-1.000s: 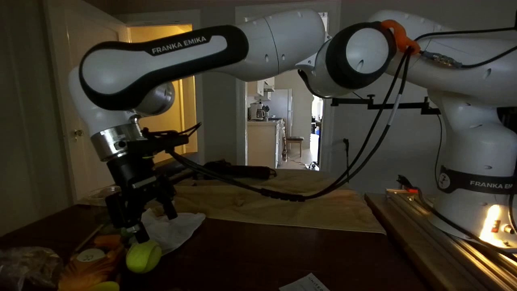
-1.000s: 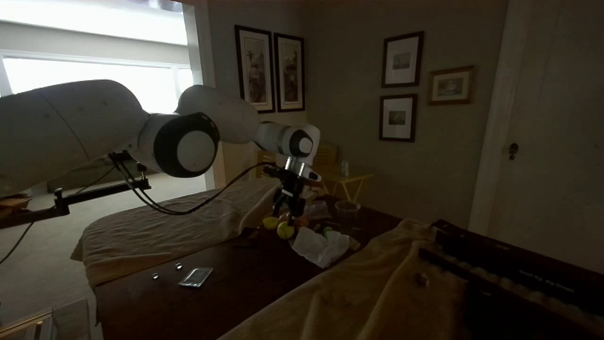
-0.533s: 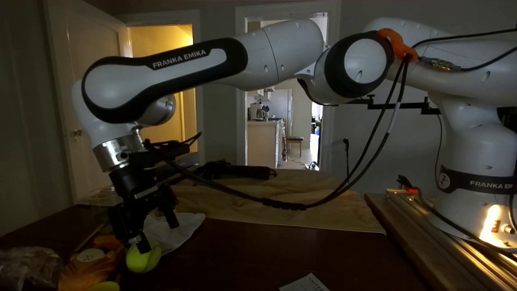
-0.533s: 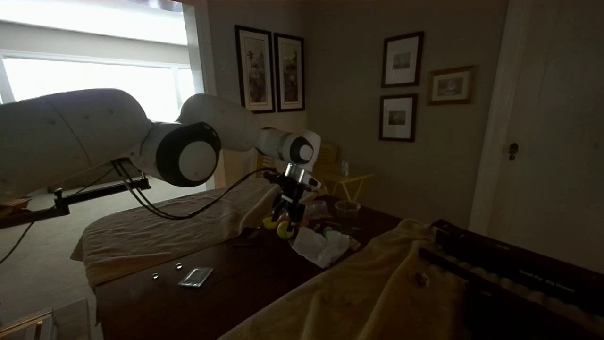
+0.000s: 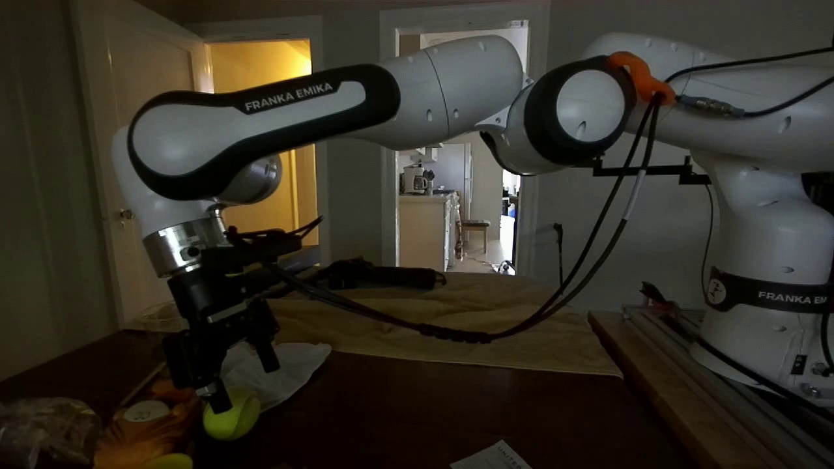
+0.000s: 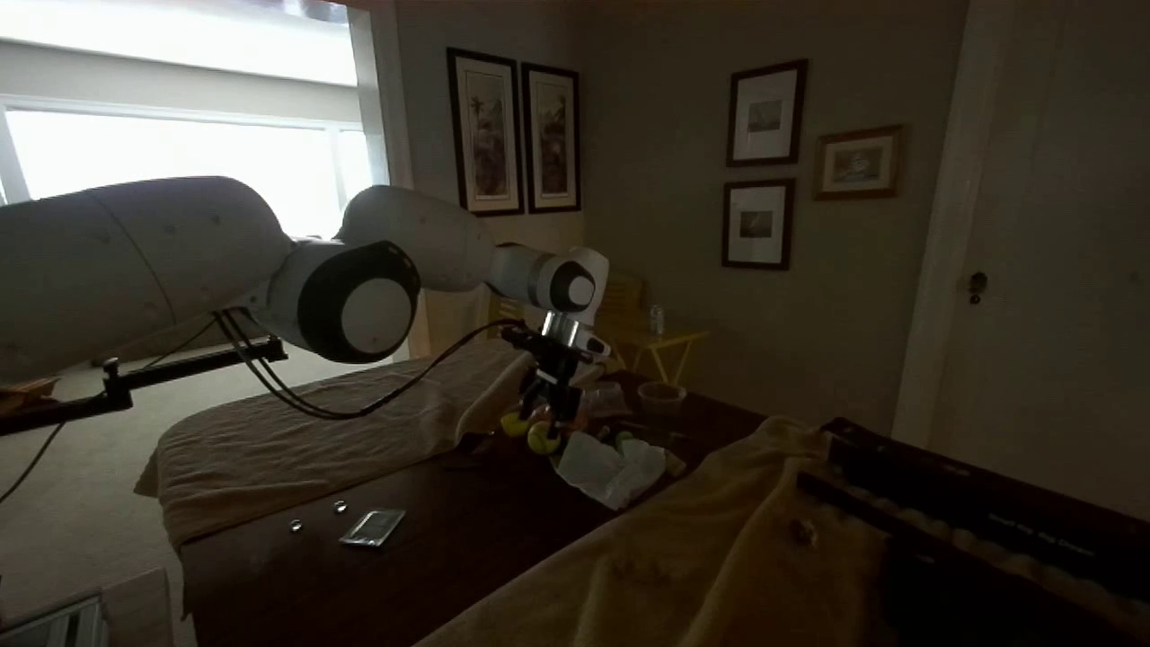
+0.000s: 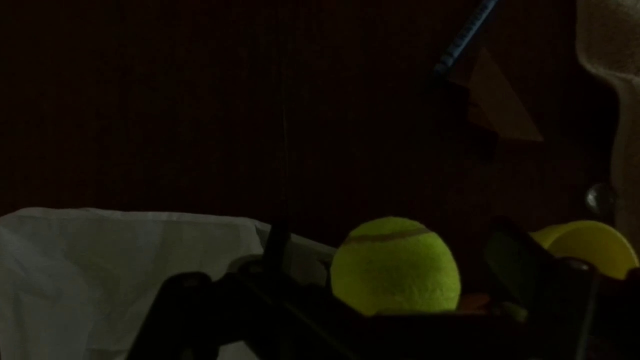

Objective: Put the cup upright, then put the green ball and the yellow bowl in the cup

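Observation:
The green ball, a tennis ball, rests on the dark table; it also shows in an exterior view and in the wrist view. My gripper is low at the ball. In the wrist view the gripper is open, with one finger on each side of the ball and gaps between. A yellow bowl shows its mouth beyond one finger; it also shows in both exterior views. A clear container and crinkled clear plastic stand nearby; I cannot tell which is the cup.
A white sheet lies beside the ball. An orange object lies on its other side. The wrist view shows a triangular block, a blue crayon and a silver round thing. A tan towel covers the table's far side.
My gripper has come down around the ball, then shifted slightly left in an exterior view. The ball has not moved. The bright light on the robot base has gone.

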Motion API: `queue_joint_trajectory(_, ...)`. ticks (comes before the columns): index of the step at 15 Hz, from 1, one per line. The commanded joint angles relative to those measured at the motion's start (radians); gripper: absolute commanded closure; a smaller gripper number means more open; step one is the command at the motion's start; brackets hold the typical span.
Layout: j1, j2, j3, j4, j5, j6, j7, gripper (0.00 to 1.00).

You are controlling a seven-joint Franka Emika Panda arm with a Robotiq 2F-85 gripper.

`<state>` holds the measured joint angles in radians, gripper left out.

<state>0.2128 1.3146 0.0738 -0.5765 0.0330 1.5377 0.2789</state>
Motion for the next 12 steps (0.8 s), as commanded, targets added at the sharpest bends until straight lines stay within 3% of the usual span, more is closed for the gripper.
queue_joint_trajectory(1,0.009,0.050,-0.009,0.069,-0.010,0.018,0.002,0.00)
queue_joint_trajectory(7,0.010,0.075,-0.019,0.081,-0.011,0.055,0.001,0.00)
queue_joint_trajectory(8,0.011,0.077,-0.020,0.082,-0.011,0.061,0.001,0.25)
queue_joint_trajectory(10,0.011,0.078,-0.019,0.082,-0.010,0.071,0.001,0.34)
queue_joint_trajectory(12,0.012,0.078,-0.019,0.081,-0.009,0.075,0.002,0.50)
